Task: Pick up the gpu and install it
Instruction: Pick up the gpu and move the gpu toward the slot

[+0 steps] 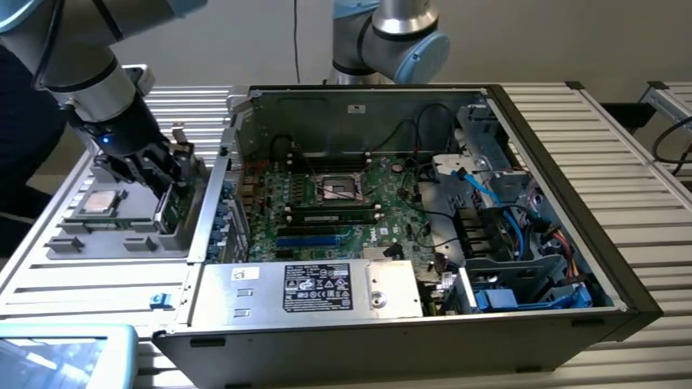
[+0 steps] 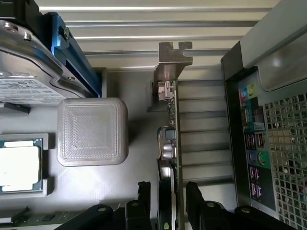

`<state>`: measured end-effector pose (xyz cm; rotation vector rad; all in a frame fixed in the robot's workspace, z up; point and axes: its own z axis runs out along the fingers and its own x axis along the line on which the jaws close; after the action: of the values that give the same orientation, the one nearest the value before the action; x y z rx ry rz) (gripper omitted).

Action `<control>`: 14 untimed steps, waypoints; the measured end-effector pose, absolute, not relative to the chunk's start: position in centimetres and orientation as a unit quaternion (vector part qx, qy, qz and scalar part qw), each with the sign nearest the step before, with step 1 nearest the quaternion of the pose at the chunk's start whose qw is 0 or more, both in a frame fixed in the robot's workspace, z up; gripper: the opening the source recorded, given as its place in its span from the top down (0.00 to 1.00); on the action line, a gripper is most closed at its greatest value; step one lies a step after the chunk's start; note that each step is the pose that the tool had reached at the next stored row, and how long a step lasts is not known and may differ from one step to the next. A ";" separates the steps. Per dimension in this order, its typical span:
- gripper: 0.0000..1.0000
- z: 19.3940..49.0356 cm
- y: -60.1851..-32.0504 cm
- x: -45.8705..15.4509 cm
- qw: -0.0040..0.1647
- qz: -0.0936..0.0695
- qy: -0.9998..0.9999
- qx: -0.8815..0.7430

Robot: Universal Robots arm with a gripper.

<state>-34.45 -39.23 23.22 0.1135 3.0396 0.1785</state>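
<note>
surface and room: a slatted metal tabletop (image 1: 638,146) carries an open computer case (image 1: 605,267) and, beside it, a grey parts tray (image 1: 65,267). a plain pale wall (image 1: 562,32) stands behind.

task item: the gpu (image 2: 173,139) stands on its long edge in the tray, well apart from the motherboard (image 1: 324,194) and outside the case. its silver end bracket (image 2: 171,62) is at the end far from the jaws. in the exterior view the card (image 1: 164,212) sits directly under the jaws, close to the case's outer wall.

jaws: released and part open. they are lowered over the near end of the card, one on each side of it. a narrow gap shows on both sides, so there is no grasp.

surroundings: to one side of the jaws the tray holds a square grey textured block (image 2: 93,132) and a processor chip (image 2: 19,165) in its pocket. further off lies a silver drive with a white label (image 2: 24,72) in a blue carrier (image 2: 72,52). to the other side, the case's rear port panel (image 2: 254,143) runs near the card.

obstructions: the block stands near one jaw and the case wall near the other; neither touches the jaws. inside the case, a labelled power supply (image 1: 313,288) and blue cables (image 1: 487,190) flank the motherboard.
</note>
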 end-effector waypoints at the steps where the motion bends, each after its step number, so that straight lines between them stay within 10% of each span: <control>1: 0.56 23.2 -39.2 -34.4 0.047 0.059 0.996 0.037; 14: 0.56 22.4 -39.2 -34.3 0.047 0.061 0.996 0.037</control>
<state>-34.28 -39.23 22.41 0.1141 3.0395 0.1865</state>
